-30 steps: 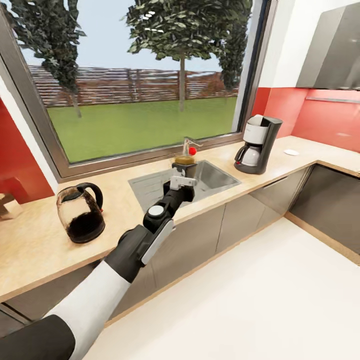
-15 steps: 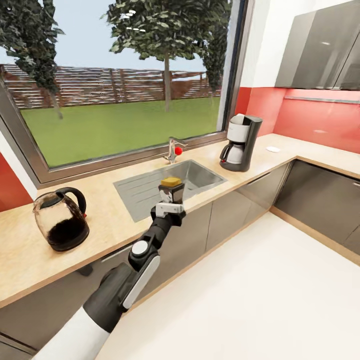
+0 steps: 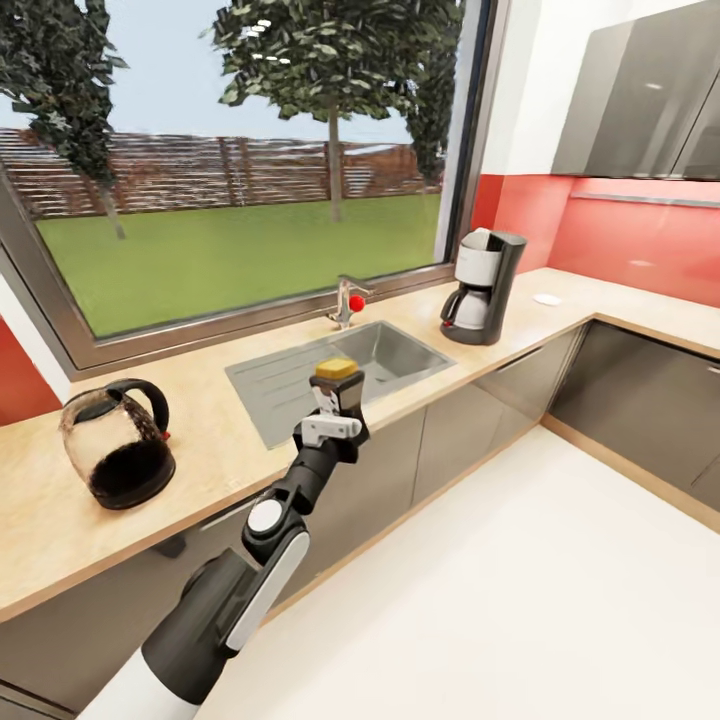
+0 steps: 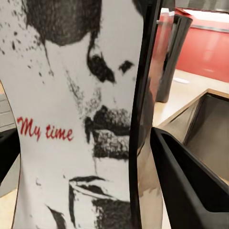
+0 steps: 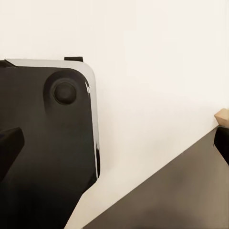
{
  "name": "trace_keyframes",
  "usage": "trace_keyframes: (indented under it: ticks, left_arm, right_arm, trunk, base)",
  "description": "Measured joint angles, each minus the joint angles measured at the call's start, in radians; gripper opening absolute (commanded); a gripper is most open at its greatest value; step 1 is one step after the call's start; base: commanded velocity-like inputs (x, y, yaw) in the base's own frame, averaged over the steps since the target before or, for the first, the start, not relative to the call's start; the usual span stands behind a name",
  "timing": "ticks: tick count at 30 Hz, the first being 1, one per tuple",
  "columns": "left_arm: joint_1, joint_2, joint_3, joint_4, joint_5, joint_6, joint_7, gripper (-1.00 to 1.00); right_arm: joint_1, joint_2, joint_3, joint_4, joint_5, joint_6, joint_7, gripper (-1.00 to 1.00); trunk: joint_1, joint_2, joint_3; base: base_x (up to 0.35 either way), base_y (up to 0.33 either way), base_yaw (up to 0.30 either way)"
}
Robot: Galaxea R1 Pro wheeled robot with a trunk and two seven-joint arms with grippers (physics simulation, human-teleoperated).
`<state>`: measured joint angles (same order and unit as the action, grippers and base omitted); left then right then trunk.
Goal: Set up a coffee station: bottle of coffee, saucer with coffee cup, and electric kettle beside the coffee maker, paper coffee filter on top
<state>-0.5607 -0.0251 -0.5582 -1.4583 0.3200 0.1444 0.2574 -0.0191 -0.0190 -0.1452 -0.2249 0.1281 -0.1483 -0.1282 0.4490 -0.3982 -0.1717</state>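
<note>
One jar in hand: the left gripper point(image 3: 334, 396) has its fingers clamped on the bottle of coffee point(image 3: 337, 380), yellow lid up, held in the air off the front edge of the table point(image 3: 215, 450) before the sink point(image 3: 300, 378). In the left wrist view the printed label sits pressed between the dark fingers point(image 4: 191, 181). The right gripper's state I cannot tell; its view gives a dark panel and pale floor.

Risk, as I judge it: the coffee maker point(image 3: 483, 286) stands well apart along the table, so the jar has a long carry, and a swing too low could clip the table edge or the tap point(image 3: 346, 302). Released early, it drops into the sink or onto the floor.

The electric kettle point(image 3: 117, 444) waits at the other end, a small white disc, perhaps the saucer point(image 3: 546, 298), beyond the machine. Beige speckled top, grey fronts, red wall, big window onto lawn.
</note>
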Motion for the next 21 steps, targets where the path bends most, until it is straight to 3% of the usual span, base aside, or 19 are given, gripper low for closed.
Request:
trace_keyframes:
  ticks: [14, 21]
  left_arm:
    - [0.000, -0.003, -0.004, 0.010, -0.001, -0.002, -0.006, -1.00]
    - [0.000, -0.004, -0.007, 0.010, 0.000, -0.003, -0.006, -1.00]
  right_arm:
    - [0.000, 0.000, 0.000, 0.001, 0.000, 0.000, 0.000, 1.00]
    - [0.000, 0.000, -0.001, 0.000, 0.000, 0.001, -0.001, 1.00]
  trunk:
    - [0.000, 0.000, 0.000]
    - [0.000, 0.000, 0.000]
  base:
    - [0.330, -0.001, 0.000]
    - [0.299, -0.119, 0.000]
